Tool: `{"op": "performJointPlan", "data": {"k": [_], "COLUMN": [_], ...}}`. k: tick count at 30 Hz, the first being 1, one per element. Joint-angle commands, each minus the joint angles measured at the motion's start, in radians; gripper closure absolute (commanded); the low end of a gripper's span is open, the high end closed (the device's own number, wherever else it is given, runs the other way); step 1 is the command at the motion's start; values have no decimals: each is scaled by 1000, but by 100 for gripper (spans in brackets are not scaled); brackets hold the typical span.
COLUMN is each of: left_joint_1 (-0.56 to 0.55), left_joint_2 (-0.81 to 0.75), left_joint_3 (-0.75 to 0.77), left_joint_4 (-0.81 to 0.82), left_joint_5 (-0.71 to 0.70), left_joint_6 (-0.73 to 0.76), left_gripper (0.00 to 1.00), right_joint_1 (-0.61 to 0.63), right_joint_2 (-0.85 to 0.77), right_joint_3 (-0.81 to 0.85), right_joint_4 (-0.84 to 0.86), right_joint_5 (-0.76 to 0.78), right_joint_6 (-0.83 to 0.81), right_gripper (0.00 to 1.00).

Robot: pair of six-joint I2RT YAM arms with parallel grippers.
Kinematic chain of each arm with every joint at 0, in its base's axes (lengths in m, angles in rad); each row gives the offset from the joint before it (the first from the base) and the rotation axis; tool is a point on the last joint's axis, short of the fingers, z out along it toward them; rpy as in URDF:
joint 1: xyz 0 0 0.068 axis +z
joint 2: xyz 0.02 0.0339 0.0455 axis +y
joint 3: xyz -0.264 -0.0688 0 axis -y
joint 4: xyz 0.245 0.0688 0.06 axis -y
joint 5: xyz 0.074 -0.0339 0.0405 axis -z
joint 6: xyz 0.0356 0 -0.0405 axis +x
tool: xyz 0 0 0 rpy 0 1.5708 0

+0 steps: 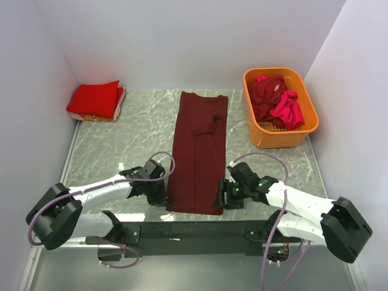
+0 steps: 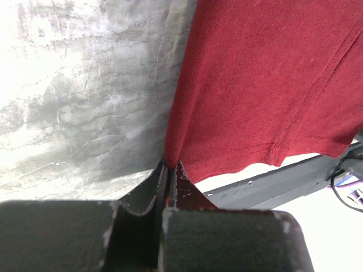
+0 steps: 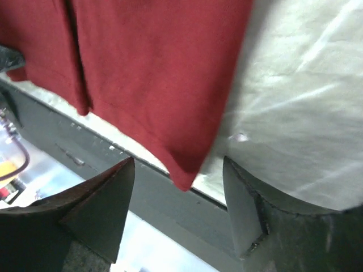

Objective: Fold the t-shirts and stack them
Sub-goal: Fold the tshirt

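A dark maroon t-shirt [image 1: 199,148] lies folded into a long strip down the middle of the table. My left gripper [image 1: 162,193] is shut on its near left edge; in the left wrist view [image 2: 170,165] the cloth [image 2: 266,79] runs into the closed jaws. My right gripper [image 1: 220,198] is open at the shirt's near right corner; in the right wrist view [image 3: 178,164] that corner [image 3: 184,178] hangs between the spread fingers, untouched. A folded bright red t-shirt [image 1: 94,99] lies at the back left. Maroon [image 1: 267,94] and magenta-pink [image 1: 290,110] shirts fill the orange basket [image 1: 276,136].
The orange basket stands at the back right near the right wall. The folded red shirt rests on a white and orange layer [image 1: 100,116] in the back left corner. A dark rail [image 1: 194,230] runs along the table's near edge, just below the shirt's hem.
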Motion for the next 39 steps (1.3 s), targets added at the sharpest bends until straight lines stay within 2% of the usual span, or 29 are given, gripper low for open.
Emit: {"op": "performJointPlan", "data": {"k": [1, 2, 3, 5, 6, 8, 9, 11, 16, 21, 24, 27, 31, 39], "left_joint_1": [-7, -7, -7, -7, -9, -12, -16, -35, -55, -55, -52, -27, 17, 128], "left_joint_2": [-1, -4, -7, -11, -19, -33, -53, -77, -187, -212, -124, -39, 42, 211], "left_joint_3": [-19, -21, -22, -25, -27, -36, -39, -47, -28, 77, 183, 283, 392, 558], "left_joint_4": [-30, -28, -28, -31, -34, -37, -45, -69, -155, -146, -155, -175, -136, -14], "left_joint_5": [-26, -25, -23, -25, -19, -5, -3, -5, 10, -43, -118, -206, -209, -259], "left_joint_6": [3, 2, -1, -9, -11, -27, -35, -60, -84, -64, -15, 29, 89, 115], "left_gripper": [99, 99, 99, 99, 99, 99, 99, 99, 99, 99, 99, 99, 99, 99], "right_joint_1": [38, 48, 55, 74, 83, 127, 143, 170, 203, 200, 189, 140, 56, -87], "right_joint_2": [52, 69, 79, 97, 99, 74, 59, 2, -102, -116, -87, -56, -23, 138], "right_joint_3": [2, 2, 0, -1, 0, -4, -12, -36, -46, 48, 141, 221, 282, 396], "right_joint_4": [55, 68, 78, 85, 82, 72, 75, 81, 73, -36, -103, -149, -107, -5], "right_joint_5": [-28, -25, -29, -32, -29, -11, -8, -14, -12, 115, 251, 313, 282, 253], "right_joint_6": [27, 30, 41, 56, 65, 80, 108, 136, 174, 116, 68, 19, -47, -119], "right_gripper": [30, 31, 36, 51, 76, 84, 93, 100, 100, 100, 100, 100, 100, 100]}}
